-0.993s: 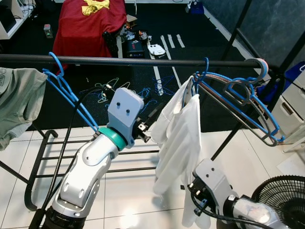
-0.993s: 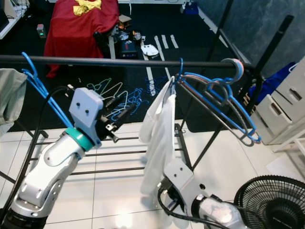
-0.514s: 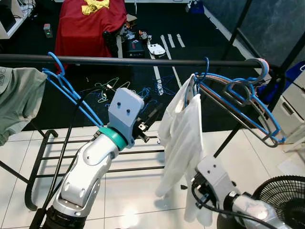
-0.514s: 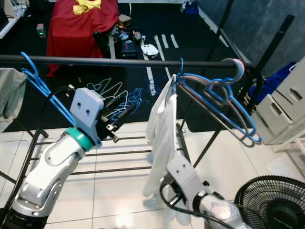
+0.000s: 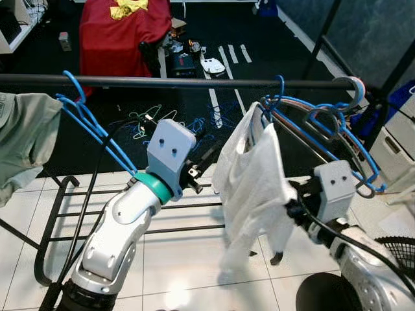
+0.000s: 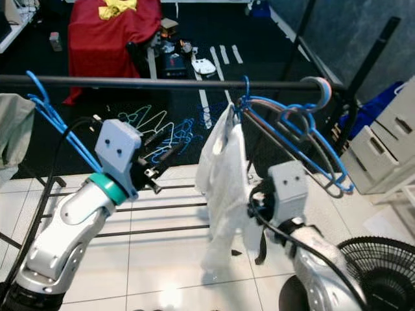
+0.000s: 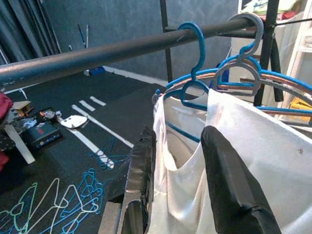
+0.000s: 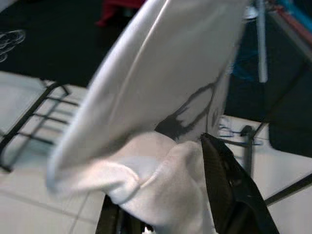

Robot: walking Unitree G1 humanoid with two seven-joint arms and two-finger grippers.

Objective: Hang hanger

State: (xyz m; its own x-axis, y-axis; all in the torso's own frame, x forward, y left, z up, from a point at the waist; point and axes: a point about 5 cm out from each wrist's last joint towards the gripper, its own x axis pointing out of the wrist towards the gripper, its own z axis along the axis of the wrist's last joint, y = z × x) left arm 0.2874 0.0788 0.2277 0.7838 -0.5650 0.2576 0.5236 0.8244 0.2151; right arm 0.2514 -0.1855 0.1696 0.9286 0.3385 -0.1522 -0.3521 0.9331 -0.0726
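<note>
White shirt [image 5: 249, 188] hangs on a blue hanger [image 7: 192, 73] hooked over the black rail [image 5: 162, 82], near its right end. My right end effector [image 8: 165, 204] pinches the shirt's lower cloth between its fingers. My left end effector [image 7: 178, 170] hovers open, fingers clear of the collar, gripping nothing.

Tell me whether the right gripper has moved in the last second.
Yes. The right gripper rose from low by the floor tiles toward the rail, lifting the white garment.
</note>
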